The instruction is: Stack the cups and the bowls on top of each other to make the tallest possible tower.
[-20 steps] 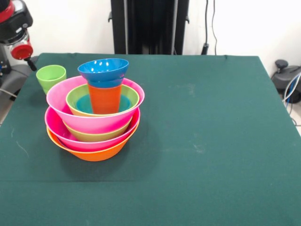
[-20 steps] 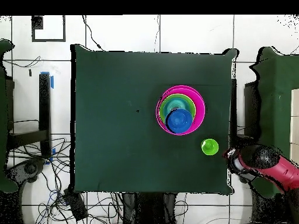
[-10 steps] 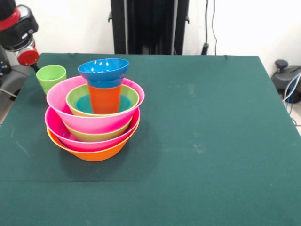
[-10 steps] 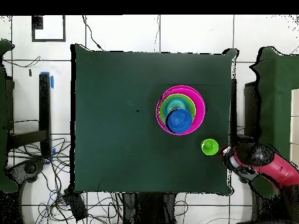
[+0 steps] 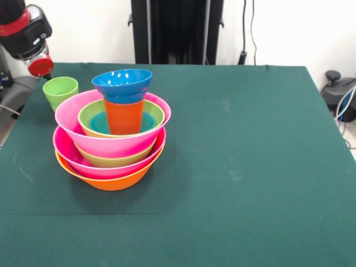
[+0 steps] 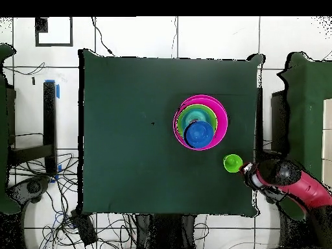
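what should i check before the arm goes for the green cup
1. Green cup upright, mouth up, on the table: ok.
2. Green cup apart from the tower: ok, a gap shows in the overhead view.
3. Blue bowl level on the orange cup: ok.
4. Gripper above the cup: not ok, it sits off toward the table's edge.
5. Gripper open: cannot tell.
6. Tower bowls nested level: ok.
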`<move>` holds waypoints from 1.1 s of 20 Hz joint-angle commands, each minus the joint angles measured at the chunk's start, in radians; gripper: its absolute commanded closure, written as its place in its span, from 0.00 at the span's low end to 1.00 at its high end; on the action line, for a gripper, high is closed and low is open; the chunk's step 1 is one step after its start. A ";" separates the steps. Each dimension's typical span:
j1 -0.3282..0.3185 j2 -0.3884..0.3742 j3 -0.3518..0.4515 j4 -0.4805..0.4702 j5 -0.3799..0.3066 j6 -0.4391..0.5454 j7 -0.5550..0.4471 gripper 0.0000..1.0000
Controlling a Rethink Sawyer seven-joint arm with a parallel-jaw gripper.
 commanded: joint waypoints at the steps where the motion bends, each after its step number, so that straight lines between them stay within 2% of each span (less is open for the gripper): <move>1: 0.030 -0.080 0.090 0.094 -0.019 0.015 -0.124 0.00; 6: 0.034 -0.126 0.080 0.098 -0.020 0.065 -0.138 0.00; 15: 0.029 -0.147 0.085 0.093 -0.029 0.098 -0.160 0.00; 22: 0.020 -0.149 0.109 0.107 -0.006 0.111 -0.161 0.00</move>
